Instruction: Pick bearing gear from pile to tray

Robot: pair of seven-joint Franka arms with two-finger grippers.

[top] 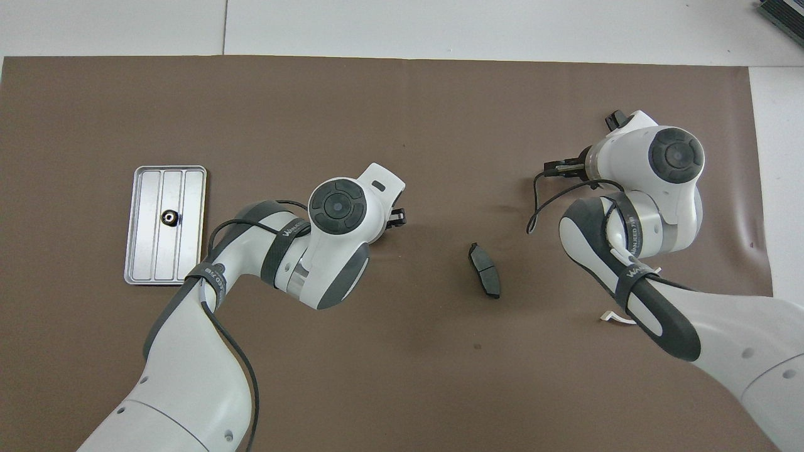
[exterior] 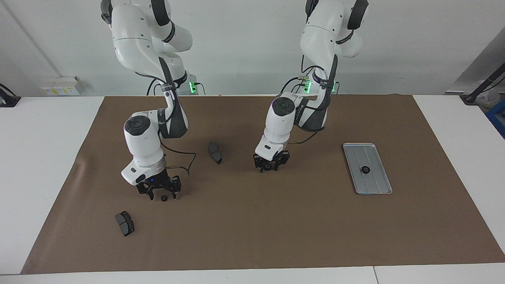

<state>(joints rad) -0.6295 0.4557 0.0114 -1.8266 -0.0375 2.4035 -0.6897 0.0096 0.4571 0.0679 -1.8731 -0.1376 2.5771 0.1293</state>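
1. The surface (exterior: pixel 47 165) is white and carries a wide brown mat (exterior: pixel 276 228) on which all the parts lie
2. The tray (exterior: pixel 376 185), silver-grey and grooved, lies flat on the mat toward the left arm's end; one black gear (exterior: pixel 365 170) sits on it near its middle, well apart from both pincers
3. The left pincer (exterior: pixel 268 167) is down at the mat around the middle of the surface, its fingers standing on either side of a second small black gear (exterior: pixel 268 167); whether they have clamped onto it I cannot tell
4. The right pincer (exterior: pixel 159 195) is low over the mat toward the right arm's end, fingers spread apart and released, with a third black gear (exterior: pixel 163 198) lying on the mat between its fingertips; contact cannot be made out
5. A dark grey pad piece (exterior: pixel 215 152) lies on the mat between the two arms, nearer to the robots than either pincer's gear
6. Another dark grey pad piece (exterior: pixel 125 223) lies farther from the robots than the right pincer, near it
7. A white bracket (top: pixel 617 319) shows only as a sliver under the right arm in the overhead view
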